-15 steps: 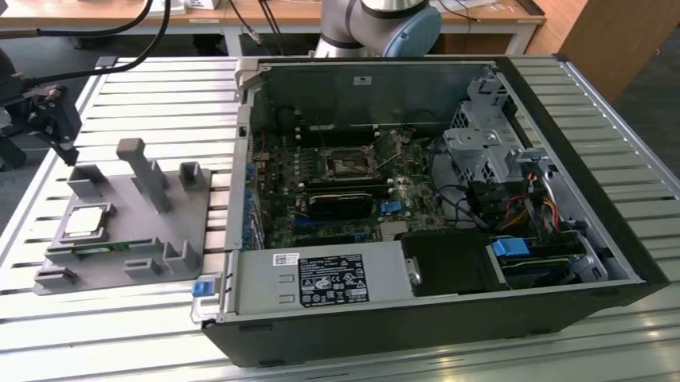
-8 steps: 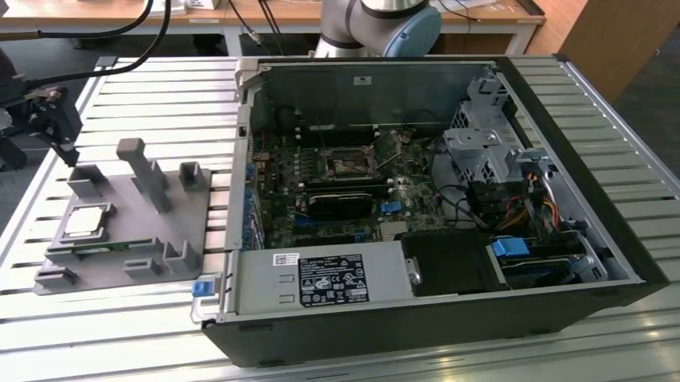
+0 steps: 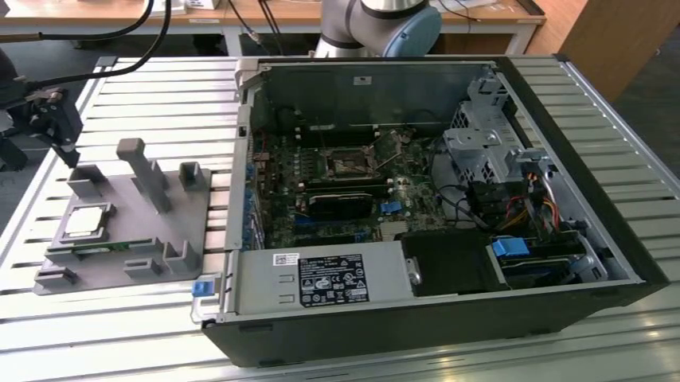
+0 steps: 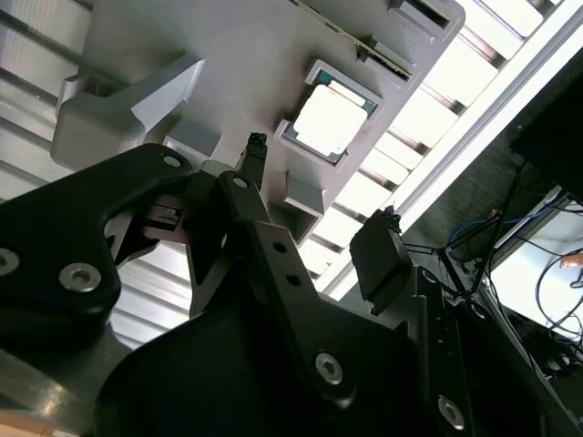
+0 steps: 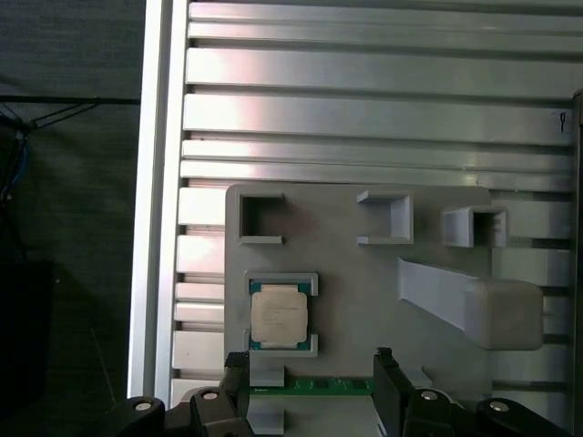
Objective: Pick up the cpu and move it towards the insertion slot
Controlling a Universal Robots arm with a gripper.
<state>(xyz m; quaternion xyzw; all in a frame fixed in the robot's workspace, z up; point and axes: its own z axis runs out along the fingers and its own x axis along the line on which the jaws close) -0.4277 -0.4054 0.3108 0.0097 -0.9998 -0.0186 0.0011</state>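
Note:
The cpu (image 3: 87,223), a flat square chip with a shiny silver top, lies in a recess of the grey fixture (image 3: 159,231) at the exterior view's left. In both wrist views the cpu (image 5: 280,315) (image 4: 330,118) sits just beyond my fingertips. My gripper (image 3: 59,131) hangs above the fixture's far corner, apart from the chip. The gripper (image 5: 310,364) (image 4: 319,196) is open, with nothing between its black fingers (image 5: 384,364). The insertion slot (image 3: 346,164), a black square socket in a silvery frame, sits on the motherboard inside the open computer case (image 3: 425,318).
A narrow green circuit strip (image 5: 319,385) lies in the fixture beside the cpu. A tall grey post (image 3: 143,171) and several low blocks rise from the fixture. The case walls, drive cage (image 3: 483,143) and cables surround the motherboard. The slatted metal table (image 3: 107,318) carries everything.

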